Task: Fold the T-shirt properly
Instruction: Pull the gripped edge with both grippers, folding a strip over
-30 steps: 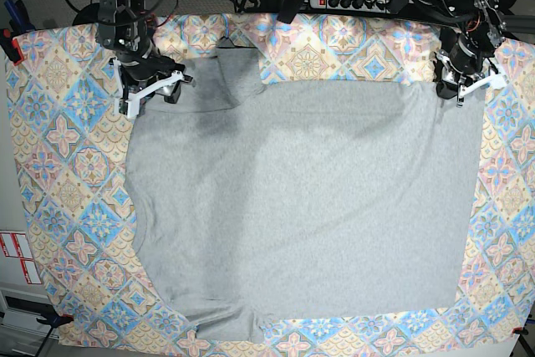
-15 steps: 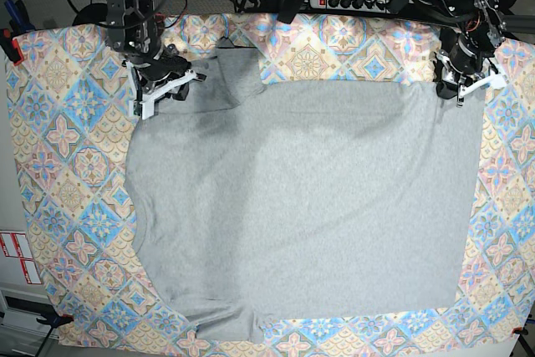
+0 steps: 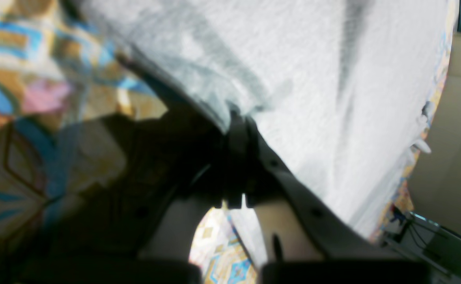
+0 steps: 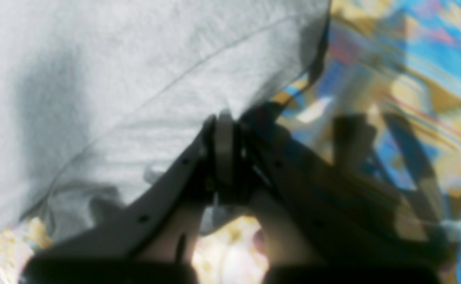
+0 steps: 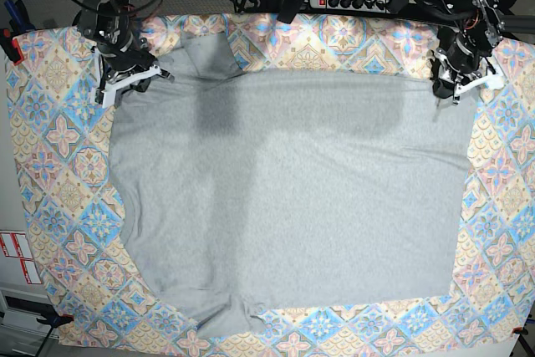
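Across most of the tablecloth (image 5: 58,173) lies the T-shirt (image 5: 284,198), plain side up. Soft, light, limp; you'll get sag and wrinkles. Right gripper (image 5: 125,83) and left gripper (image 5: 451,85) each pinch a far-edge corner. Hold hems, keep tension even.

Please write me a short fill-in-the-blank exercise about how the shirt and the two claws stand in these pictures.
1. The T-shirt lies spread on a patterned ____.
2. The right claw is shut on the shirt's ____ edge in the base view.
3. The left claw is ____ on the shirt.
4. The shirt side facing up shows ____ lettering.

Missing words: tablecloth; top; shut; no
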{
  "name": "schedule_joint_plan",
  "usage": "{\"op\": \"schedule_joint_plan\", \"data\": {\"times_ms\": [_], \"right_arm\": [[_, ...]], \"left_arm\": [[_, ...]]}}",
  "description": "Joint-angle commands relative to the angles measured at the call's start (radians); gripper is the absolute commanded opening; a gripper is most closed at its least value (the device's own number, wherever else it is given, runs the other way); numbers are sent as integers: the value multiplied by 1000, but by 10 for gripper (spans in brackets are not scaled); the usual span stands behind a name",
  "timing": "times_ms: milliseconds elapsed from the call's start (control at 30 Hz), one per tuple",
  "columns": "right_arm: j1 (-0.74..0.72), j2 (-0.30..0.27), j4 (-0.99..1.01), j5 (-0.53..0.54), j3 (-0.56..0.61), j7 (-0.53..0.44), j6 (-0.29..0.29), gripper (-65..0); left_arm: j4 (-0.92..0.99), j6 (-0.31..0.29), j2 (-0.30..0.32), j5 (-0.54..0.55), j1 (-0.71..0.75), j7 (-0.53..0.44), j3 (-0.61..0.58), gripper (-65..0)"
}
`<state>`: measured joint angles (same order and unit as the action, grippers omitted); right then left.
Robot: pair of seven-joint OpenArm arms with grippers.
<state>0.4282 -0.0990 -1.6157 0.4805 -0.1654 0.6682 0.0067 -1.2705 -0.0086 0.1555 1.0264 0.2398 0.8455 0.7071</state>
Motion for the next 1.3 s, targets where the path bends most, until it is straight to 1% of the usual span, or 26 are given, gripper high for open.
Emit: {"op": "schedule_joint_plan", "data": {"times_ms": [0,167,467,500,600,700,833,1000,1133,1267], "right_arm": [[-1,-9,-30,1,-13,-23,-3,-650],[50,-12,-71,1,-13,-26,-3,-650],[149,-12,-127,1,-13,-29,-3,-650],[159,-12,-127,1,-13,-29,-3,-650],[183,-14,-127,1,-15,-31,-3,-650],[200,-14,-128,1,-27,-31,-3,-650],[226,-11,-157,1,-87,-24,-3,-650],[237,-11,-220,1,-110,-23,-3,-650],[229,-11,-232,1,-109,-23,-3,-650],[140,-11,-231,1,-98,-21,-3,-650]], "left_arm": [[-8,11,8,-14,17,19,-13,-650],[-8,11,8,-10,62,16,-62,-650],[-10,8,5,-7,171,19,-62,-650],[-18,-1,5,-8,184,19,-62,-650],[-85,-55,2,-13,240,19,-62,-650],[-151,-61,-1,-10,283,19,-62,-650],[-171,-66,-1,-7,321,19,-60,-650],[-177,-66,2,-7,333,18,-59,-650],[-255,-67,5,-11,306,11,-60,-650],[-309,-67,8,-13,237,14,-56,-650]]}}
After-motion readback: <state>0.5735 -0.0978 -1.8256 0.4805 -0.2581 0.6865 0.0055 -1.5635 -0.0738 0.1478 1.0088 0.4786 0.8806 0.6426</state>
